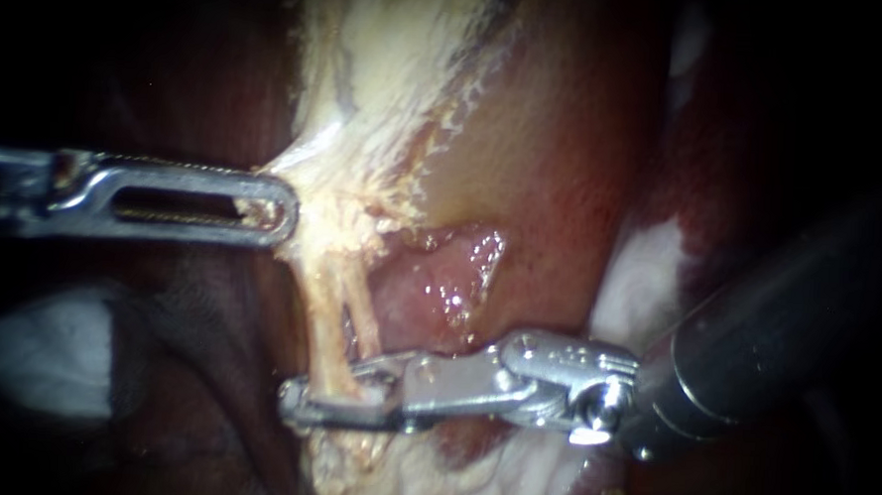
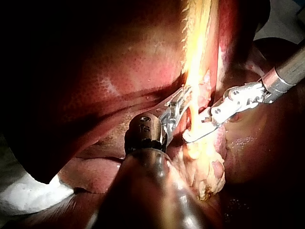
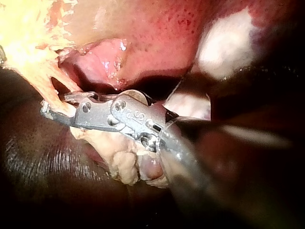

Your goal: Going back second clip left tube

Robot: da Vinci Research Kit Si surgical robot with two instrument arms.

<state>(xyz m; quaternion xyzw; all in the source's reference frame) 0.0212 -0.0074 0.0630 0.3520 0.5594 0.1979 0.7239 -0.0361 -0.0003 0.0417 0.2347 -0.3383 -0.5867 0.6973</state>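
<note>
Steel-jawed left instrument clamps pale stringy tissue above thin cream left tube, tensioning it | right instrument jaws parted astride tube

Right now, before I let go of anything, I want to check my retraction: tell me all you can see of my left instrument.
The left instrument comes in level from the left: bright metal, a long slot through the jaw facing the camera, fine teeth showing inside it. Its jaws are shut on the pale tissue above the tubes, tenting it sideways. Nothing else touches it.
</note>
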